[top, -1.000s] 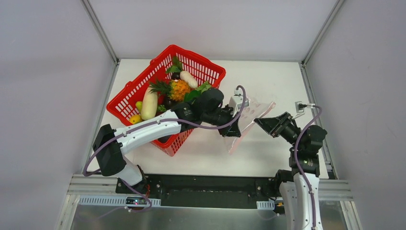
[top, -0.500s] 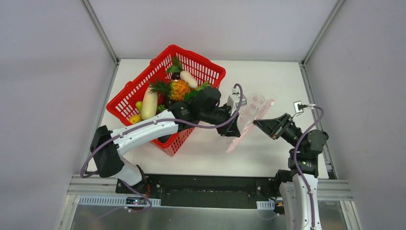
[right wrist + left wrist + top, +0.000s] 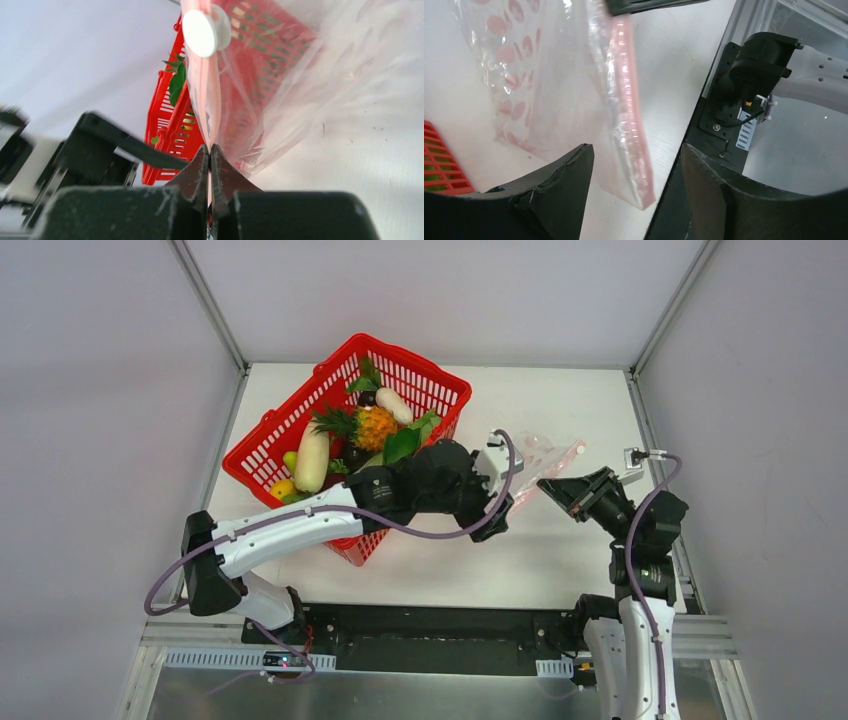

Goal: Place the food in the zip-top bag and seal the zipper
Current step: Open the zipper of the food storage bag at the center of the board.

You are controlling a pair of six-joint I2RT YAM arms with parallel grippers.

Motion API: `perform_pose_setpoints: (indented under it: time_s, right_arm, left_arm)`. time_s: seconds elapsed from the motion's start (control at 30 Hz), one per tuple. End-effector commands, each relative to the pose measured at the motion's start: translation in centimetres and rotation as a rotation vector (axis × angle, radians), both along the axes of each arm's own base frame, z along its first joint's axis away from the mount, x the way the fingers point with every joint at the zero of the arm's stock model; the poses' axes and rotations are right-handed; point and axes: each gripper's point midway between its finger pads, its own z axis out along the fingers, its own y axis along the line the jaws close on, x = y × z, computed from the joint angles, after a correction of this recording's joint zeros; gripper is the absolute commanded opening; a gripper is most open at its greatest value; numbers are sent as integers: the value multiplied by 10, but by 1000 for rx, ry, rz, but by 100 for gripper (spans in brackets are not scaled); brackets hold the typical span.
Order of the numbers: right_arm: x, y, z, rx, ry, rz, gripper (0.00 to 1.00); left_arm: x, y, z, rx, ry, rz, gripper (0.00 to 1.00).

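Overhead, the red basket (image 3: 287,408) sits upper left of centre, and in it I count one orange pineapple (image 3: 376,427), two white radishes (image 3: 311,458), one yellow piece (image 3: 283,488) and some green leaves (image 3: 403,443). Just right of it, my left gripper (image 3: 635,159) has its fingers spread wide; the pink zipper (image 3: 630,105) passes between them, not clamped. The one zip-top bag (image 3: 548,454) is right of centre above the table, its long axis running from lower left to upper right. Farthest right, my right gripper (image 3: 209,149) is pinched tight on that pink strip.
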Motion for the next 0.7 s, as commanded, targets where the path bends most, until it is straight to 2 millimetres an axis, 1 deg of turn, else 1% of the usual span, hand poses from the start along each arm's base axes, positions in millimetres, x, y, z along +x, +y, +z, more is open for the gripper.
perform_pose_setpoints:
  time_s: [0.0, 0.13, 0.2, 0.27, 0.33, 0.4, 0.5, 0.6, 0.67]
  right_arm:
    - [4, -8, 0, -45, 87, -66, 0]
    - [4, -17, -1, -86, 127, -133, 0]
    - [2, -17, 1, -84, 128, -134, 0]
    - [2, -16, 3, -83, 128, -130, 0]
    - [0, -16, 1, -97, 145, -122, 0]
    - [-1, -16, -2, -95, 154, -116, 0]
    - [-1, -16, -6, -97, 162, -117, 0]
    - [0, -16, -8, -101, 161, -122, 0]
    - [-1, -17, -10, -104, 162, -121, 0]
  left_arm:
    - [12, 2, 18, 67, -193, 74, 66]
    - [11, -8, 14, 98, -242, 70, 67]
    - [7, -17, 9, 133, -270, 34, 67]
    - [9, -22, 4, 185, -321, 41, 66]
    - [13, -26, -1, 228, -365, 47, 67]
    - [13, -31, -6, 249, -370, 35, 64]
    - [8, -35, -11, 252, -373, 12, 52]
    - [8, -33, -14, 259, -377, 12, 32]
    - [7, -32, -14, 263, -384, 1, 23]
